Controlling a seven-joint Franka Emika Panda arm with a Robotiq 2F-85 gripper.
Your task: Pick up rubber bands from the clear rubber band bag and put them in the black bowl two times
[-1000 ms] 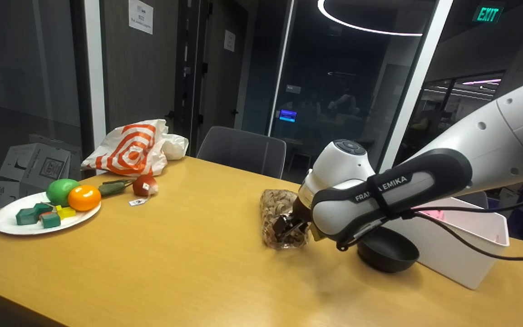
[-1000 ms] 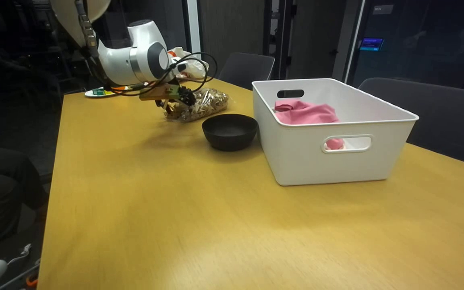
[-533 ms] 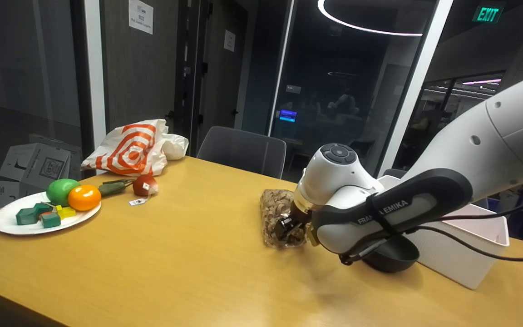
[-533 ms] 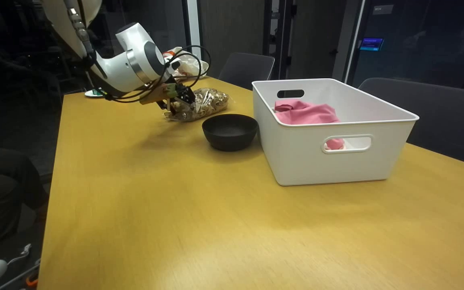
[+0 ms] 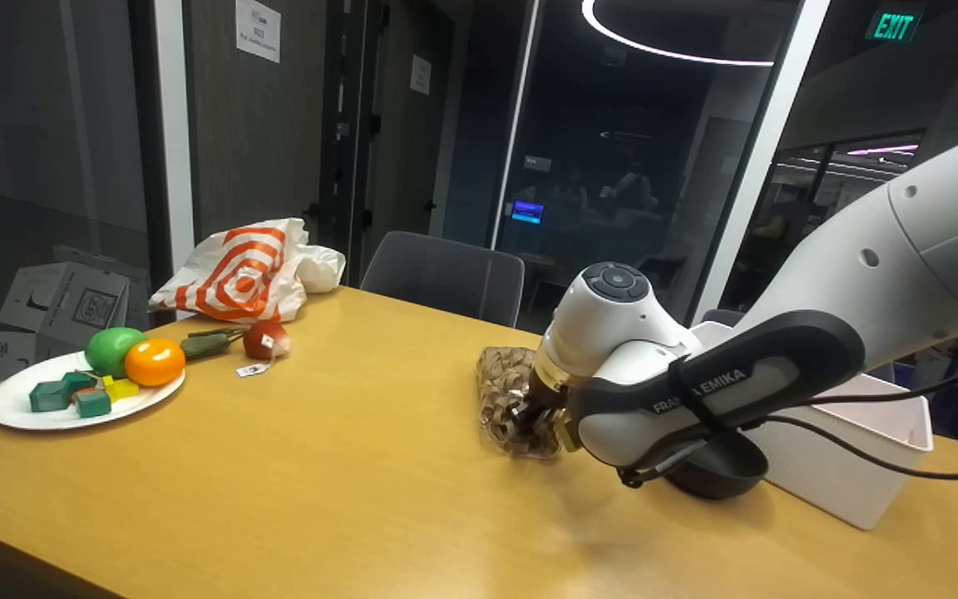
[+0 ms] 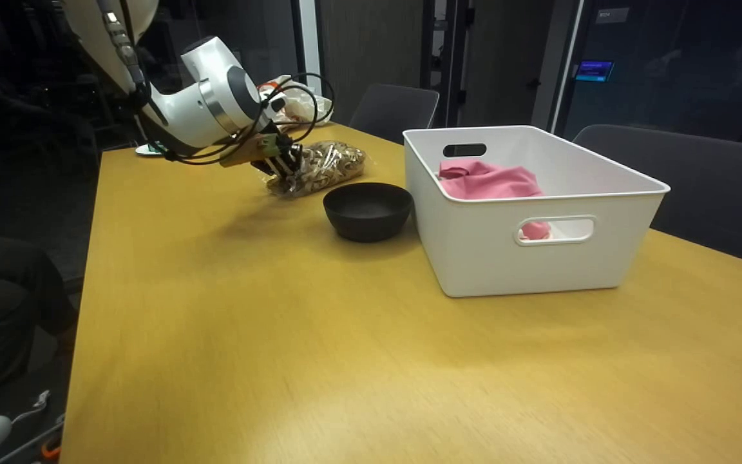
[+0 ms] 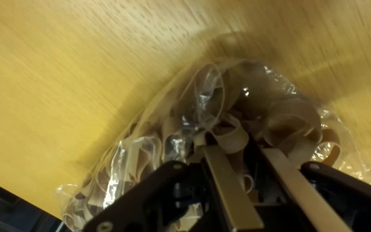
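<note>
The clear rubber band bag [image 5: 497, 378] lies on the table, full of tan loops, in both exterior views. My gripper [image 7: 242, 151] reaches down into the end of the bag, its tips among the rubber bands [image 7: 234, 141]. A narrow gap divides the two fingers [image 7: 229, 190], and some bands sit in it. Whether those bands are pinched, I cannot tell. Beside the bag [image 6: 335, 161], the black bowl [image 6: 371, 227] stands upright; the part of its inside that shows is bare. The arm partly covers the bowl [image 5: 720, 467] in an exterior view.
A white rectangular box [image 6: 538, 270] holding pink cloth stands right beside the bowl. At the table's far end are a white plate [image 5: 9, 408] of toy food and a red-and-white bag [image 5: 238, 274]. Loose cables [image 6: 319, 96] arch over the wrist.
The wrist has tilted, while the hand has stayed at the same end of the bag. Its fingers have drawn much closer together among the bands. The bowl has not moved.
</note>
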